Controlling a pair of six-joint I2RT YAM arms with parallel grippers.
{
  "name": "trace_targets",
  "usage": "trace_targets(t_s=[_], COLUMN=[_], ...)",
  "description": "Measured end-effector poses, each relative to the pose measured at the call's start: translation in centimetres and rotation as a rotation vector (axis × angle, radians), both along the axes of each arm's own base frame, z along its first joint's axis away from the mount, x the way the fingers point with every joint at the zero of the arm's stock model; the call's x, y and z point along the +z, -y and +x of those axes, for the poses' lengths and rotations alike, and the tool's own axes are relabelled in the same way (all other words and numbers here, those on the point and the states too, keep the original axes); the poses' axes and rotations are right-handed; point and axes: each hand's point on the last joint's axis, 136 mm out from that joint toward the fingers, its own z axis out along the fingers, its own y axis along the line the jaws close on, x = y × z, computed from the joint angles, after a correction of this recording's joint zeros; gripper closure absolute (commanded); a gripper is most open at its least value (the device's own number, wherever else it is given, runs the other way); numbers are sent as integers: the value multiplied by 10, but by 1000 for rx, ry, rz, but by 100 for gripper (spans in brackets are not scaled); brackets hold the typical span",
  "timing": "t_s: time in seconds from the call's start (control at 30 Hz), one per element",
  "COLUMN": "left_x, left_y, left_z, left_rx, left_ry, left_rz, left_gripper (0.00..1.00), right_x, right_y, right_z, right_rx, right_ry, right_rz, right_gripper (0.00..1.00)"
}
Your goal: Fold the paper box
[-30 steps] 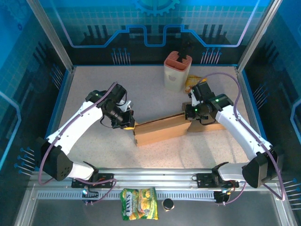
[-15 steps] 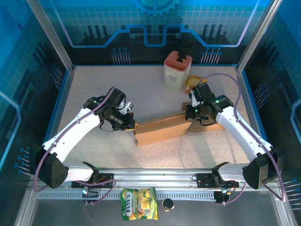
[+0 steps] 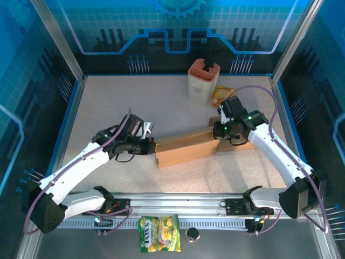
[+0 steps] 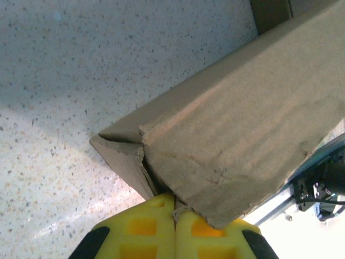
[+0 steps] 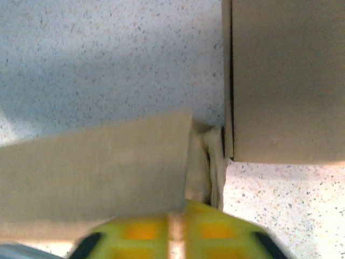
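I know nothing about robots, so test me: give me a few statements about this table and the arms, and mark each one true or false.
1. The paper box lies between the two arms. True.
2. The left gripper hangs wide open above the box. False: its yellow fingers are shut on a flap at the box's left end.
3. A pinkish container stands near the back of the table. True.
4. The green-and-yellow snack bag lies inside the box. False: it lies beyond the table's near edge, in front of the arms.
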Motion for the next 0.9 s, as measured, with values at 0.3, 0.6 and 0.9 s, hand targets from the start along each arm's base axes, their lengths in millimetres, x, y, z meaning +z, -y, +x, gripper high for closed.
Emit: trace_targets(t_s=[0.3,0.6,0.9], left_x=[1,1,1], left_y=[3,3,3], left_z=[7,9,9], left_rx=[6,10,11], left_ry=[70,91,105], left_rz=[16,35,51], left_gripper=[100,100,100], right_x=[42,47,43], right_y=[2,6,14], right_z=[-34,-12,9], right_rx=[-209,-630,-797], right_ry=[-2,-118,-224], right_rz=[206,631,787], right_gripper=[20,13,26])
